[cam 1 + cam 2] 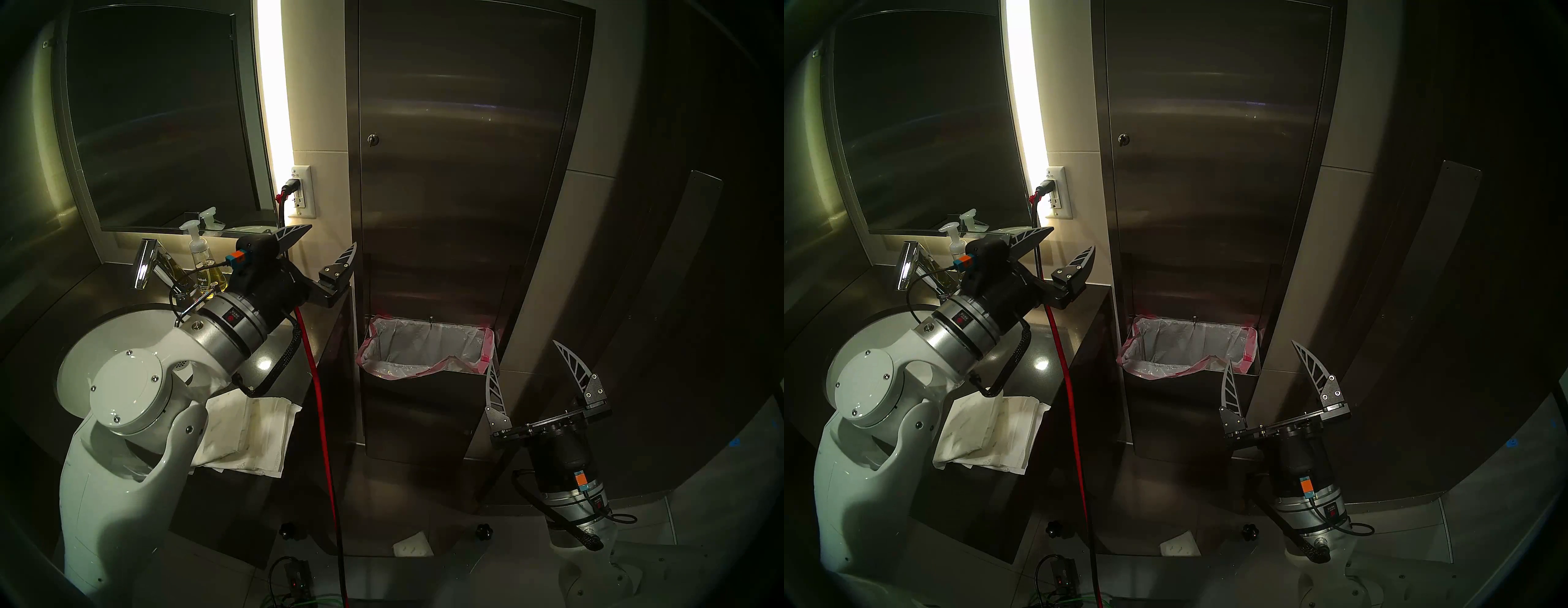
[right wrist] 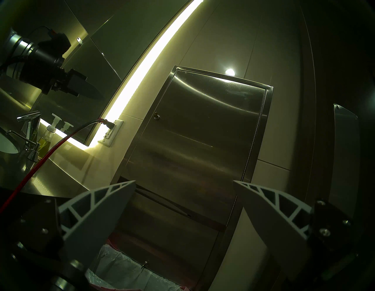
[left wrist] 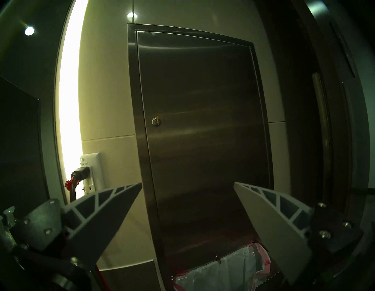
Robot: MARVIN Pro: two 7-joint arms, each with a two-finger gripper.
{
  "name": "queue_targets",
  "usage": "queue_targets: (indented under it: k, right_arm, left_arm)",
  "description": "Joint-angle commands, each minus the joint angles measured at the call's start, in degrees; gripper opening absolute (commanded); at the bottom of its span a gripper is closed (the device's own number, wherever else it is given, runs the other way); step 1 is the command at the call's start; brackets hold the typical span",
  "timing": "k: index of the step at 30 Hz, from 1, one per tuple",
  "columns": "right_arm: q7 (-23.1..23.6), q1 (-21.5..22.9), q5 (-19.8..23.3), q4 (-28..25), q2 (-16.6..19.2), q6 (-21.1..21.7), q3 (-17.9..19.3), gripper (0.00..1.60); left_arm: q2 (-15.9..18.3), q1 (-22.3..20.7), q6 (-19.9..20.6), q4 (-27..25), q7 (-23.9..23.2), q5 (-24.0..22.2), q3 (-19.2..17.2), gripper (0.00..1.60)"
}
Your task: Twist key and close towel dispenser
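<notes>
Towel dispenser [image 1: 462, 178] fills frame centre, door seemingly flush already; key [image 3: 156, 119] in lock. Left pincer [image 1: 324, 246] and right pincer [image 1: 528, 373] both released, well apart from it. Next, likely: left pincer grips key, twists.

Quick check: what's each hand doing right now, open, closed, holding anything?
Left hand: open, empty, above the counter, off the towel dispenser.
Right hand: open, empty, low beside the bin.

The towel dispenser [image 1: 462, 140] is brushed metal with a soft shine. The faucet [image 1: 146, 263] is shiny metal. The bin bag [image 1: 424, 346] is thin crinkly plastic. The paper towels [image 1: 250, 429] look soft and matt.
</notes>
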Motion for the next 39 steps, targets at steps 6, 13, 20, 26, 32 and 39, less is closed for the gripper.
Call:
queue_targets:
  k: [6,13,20,26,32,39]
  right_arm:
    - [-0.06,0.21,-0.34,-0.61,0.01,0.16,0.19,1.6]
    - [-0.05,0.23,-0.3,-0.57,0.02,0.11,0.17,1.6]
    - [-0.05,0.25,-0.28,-0.55,0.02,0.09,0.15,1.6]
    - [-0.05,0.27,-0.27,-0.55,0.03,0.09,0.14,1.6]
    - [-0.06,0.29,-0.28,-0.56,0.04,0.11,0.13,1.6]
    - [-0.07,0.29,-0.29,-0.57,0.05,0.13,0.12,1.6]
  left_arm:
    - [0.18,-9.71,5.54,0.61,2.3,-2.4,2.23,1.6]
    - [-0.91,-14.1,9.61,3.46,4.75,-2.43,4.22,1.6]
    - [-2.32,-18.25,12.39,5.46,6.46,-1.96,5.9,1.6]
    - [-3.63,-21.71,14.11,6.67,7.62,-1.38,6.95,1.6]
    - [-5.2,-24.88,15.79,8.31,8.49,-0.27,8.42,1.6]
    - [-6.93,-27.5,17.59,9.88,9.22,1.11,9.72,1.6]
